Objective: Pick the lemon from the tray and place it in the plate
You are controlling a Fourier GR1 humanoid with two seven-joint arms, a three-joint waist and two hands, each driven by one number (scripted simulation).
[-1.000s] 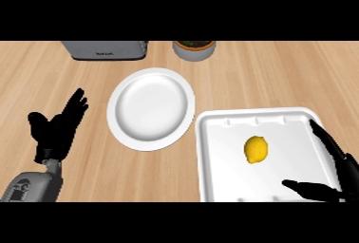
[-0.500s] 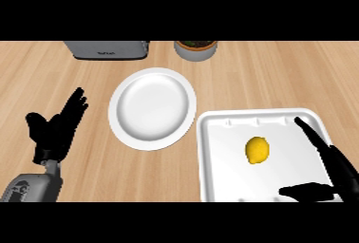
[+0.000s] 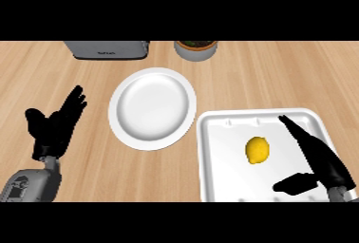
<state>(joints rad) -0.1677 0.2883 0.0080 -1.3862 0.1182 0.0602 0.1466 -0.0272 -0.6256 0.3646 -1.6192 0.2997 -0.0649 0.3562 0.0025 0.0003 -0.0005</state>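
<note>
Since the earlier frames the right hand has slid further in over the tray's right part, its straight fingers now reaching up past the lemon's level, while the left hand has kept its place and the lemon has not shifted.

Nearest the lower edge, two grey forearms come in, one at each side; the left one shows its grey casing at the bottom left corner, and the right one is barely seen beneath its hand. One white tray lies at the lower right; its near rim runs into the bottom of the view. Over its right part the right hand is spread, fingers straight and released, thumb stuck out to the left near the tray's floor; it grasps nothing. One lemon lies on the tray's floor, a little right of the middle, just beside the hand's fingers but apart from them, between the fingers and the tray's open left part.

At the left, the left hand rests open above the wooden counter, fingers up and relaxed, holding nothing; it is well apart from the tray.

Further off, one white plate sits on the counter, its right rim just beside the tray's upper left corner.

Farthest, along the top edge, stand one grey appliance at the left and one grey pot with dark contents to its right.
</note>
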